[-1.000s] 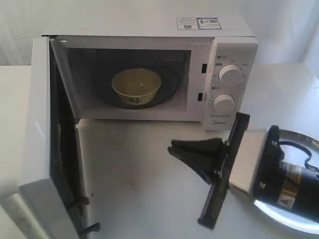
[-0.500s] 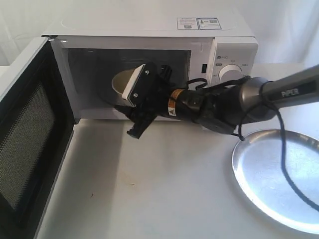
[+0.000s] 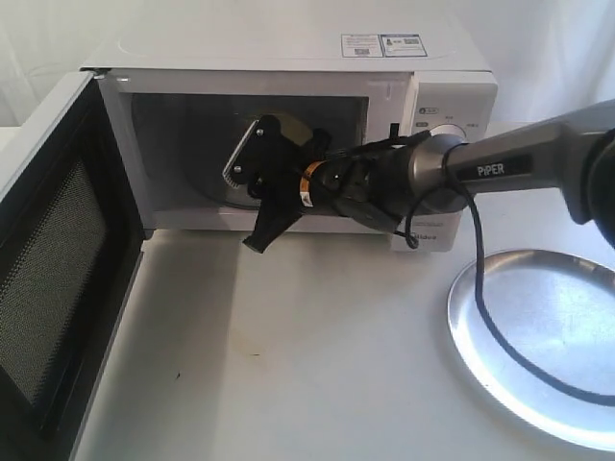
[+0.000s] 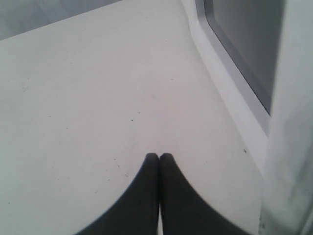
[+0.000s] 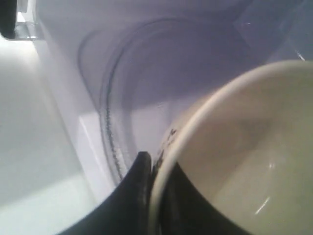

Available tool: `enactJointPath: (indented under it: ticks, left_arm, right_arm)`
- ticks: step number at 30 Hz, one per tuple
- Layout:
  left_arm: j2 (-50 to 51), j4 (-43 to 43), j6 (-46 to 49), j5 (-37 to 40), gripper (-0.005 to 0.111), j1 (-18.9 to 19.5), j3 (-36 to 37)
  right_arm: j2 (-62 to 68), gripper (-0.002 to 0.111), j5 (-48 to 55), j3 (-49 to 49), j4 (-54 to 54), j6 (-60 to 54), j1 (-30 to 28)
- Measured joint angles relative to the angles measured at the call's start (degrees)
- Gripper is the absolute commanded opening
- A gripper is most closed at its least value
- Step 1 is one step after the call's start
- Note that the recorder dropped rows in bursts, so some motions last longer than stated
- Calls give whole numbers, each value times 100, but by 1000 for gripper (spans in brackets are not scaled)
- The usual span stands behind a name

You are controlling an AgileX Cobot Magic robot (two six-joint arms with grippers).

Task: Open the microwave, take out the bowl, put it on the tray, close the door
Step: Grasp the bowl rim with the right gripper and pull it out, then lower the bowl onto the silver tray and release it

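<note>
1. The door (image 3: 58,279) of the microwave (image 3: 288,58) is seen swung wide open to the left, with its black mesh inner face exposed.
2. The right hand (image 5: 152,164) is reached into the cavity, and in the exterior view the bowl is hidden behind its wrist.
3. In the right wrist view the bowl (image 5: 244,161) is shown inside the cavity, over the glass turntable (image 5: 146,63). Its rim is gripped by the right hand, one finger on the patterned outer side and the other inside.
4. The left hand (image 4: 159,157) is clenched on nothing, its fingertips pressed together above the white surface (image 3: 288,375).
5. The tray (image 3: 548,336) is set on the surface to the right, well apart from the bowl.
</note>
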Motion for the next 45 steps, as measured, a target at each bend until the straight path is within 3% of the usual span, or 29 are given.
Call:
enactJointPath:
  ticks: [5, 9, 12, 17, 22, 27, 42, 45]
  left_arm:
    - [0, 0, 0, 0, 0, 0, 0]
    - [0, 0, 0, 0, 0, 0, 0]
    - [0, 0, 0, 0, 0, 0, 0]
    - [0, 0, 0, 0, 0, 0, 0]
    - [0, 0, 0, 0, 0, 0, 0]
    - [0, 0, 0, 0, 0, 0, 0]
    - [0, 0, 0, -9, 0, 0, 0]
    - [0, 0, 0, -9, 0, 0, 0]
  right_arm:
    - [-627, 0, 1978, 23, 0, 155, 578]
    - [-1174, 0, 4468, 141, 11, -141, 1117]
    - [-1355, 0, 6325, 245, 218, -146, 1214]
    - [-1536, 0, 7723, 813, 185, 283, 1057]
    - [-1533, 0, 7976, 1675, -475, 1496, 447]
    - [-1520, 0, 7762, 2476, -644, 2447, 250]
    - [-1520, 0, 6416, 2839, -1016, 2616, 250]
    - [-1520, 8, 6291, 2839, -1167, 2606, 317]
